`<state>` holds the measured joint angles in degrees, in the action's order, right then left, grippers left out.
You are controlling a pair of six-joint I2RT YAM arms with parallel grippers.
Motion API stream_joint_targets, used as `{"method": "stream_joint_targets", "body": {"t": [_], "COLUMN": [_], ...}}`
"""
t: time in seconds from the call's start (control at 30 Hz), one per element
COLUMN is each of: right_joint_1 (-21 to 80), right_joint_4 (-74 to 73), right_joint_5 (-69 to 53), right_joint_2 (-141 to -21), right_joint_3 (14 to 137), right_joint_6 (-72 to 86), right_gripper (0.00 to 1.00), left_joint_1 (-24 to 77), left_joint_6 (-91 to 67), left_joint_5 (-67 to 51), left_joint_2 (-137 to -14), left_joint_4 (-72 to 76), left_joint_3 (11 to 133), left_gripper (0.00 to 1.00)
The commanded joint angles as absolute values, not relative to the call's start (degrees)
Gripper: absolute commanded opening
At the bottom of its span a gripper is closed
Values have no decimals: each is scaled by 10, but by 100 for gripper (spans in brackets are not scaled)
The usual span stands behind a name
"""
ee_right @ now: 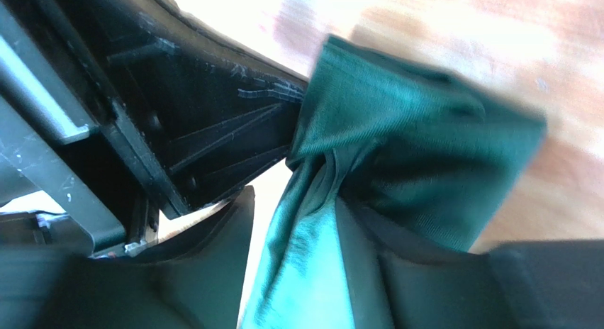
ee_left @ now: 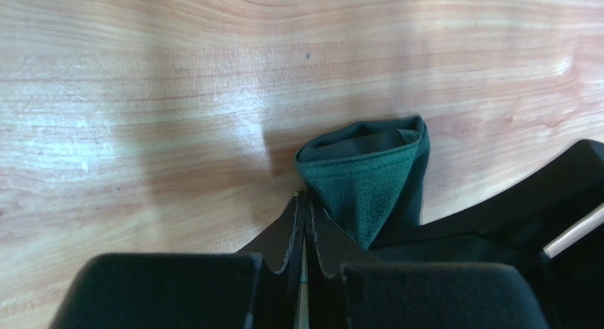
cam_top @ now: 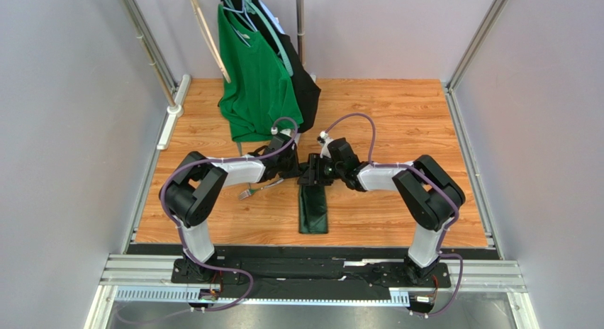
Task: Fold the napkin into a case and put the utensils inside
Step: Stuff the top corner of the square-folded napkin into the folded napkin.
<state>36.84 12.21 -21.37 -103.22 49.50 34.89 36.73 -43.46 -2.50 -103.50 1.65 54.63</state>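
The napkin lies as a narrow dark green case point(cam_top: 312, 210) on the wooden table point(cam_top: 397, 130), long axis towards me. Both grippers meet at its far end. My right gripper point(cam_top: 323, 170) point(ee_right: 294, 201) is closing on the napkin point(ee_right: 397, 159) at the case's mouth, with the cloth running between its fingers and pulled up. In the left wrist view the mouth point(ee_left: 368, 155) stands open and raised. My left gripper point(cam_top: 303, 166) point(ee_left: 306, 198) is shut, its tips just left of the mouth; nothing shows beyond them. The utensils point(cam_top: 256, 188) lie on the table under my left arm, a fork among them.
A bright green T-shirt point(cam_top: 259, 81) and a black garment point(cam_top: 306, 88) hang on a rack point(cam_top: 300, 24) at the back, just behind the grippers. Grey walls and metal rails close in the left and right sides.
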Motion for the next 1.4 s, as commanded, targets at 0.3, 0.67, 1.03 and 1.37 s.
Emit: {"method": "stream_joint_targets", "body": {"t": [0.3, 0.67, 1.03, 1.37], "right_joint_1": [328, 287, 271, 290], "right_joint_4": [239, 172, 125, 161], "right_joint_5": [-274, -275, -254, -241], "right_joint_2": [-1034, -944, -918, -969], "right_joint_3": [469, 427, 412, 410], "right_joint_6": [415, 396, 412, 435], "right_gripper": [43, 50, 9, 0], "left_joint_1": [377, 377, 381, 400], "left_joint_6": [-456, -362, -288, -263], "left_joint_5": [-69, -63, -158, -106], "left_joint_2": [-1023, -912, -915, -981], "left_joint_4": [33, -26, -31, -55], "left_joint_3": [508, 512, 490, 512], "left_gripper": [6, 71, 79, 75]}}
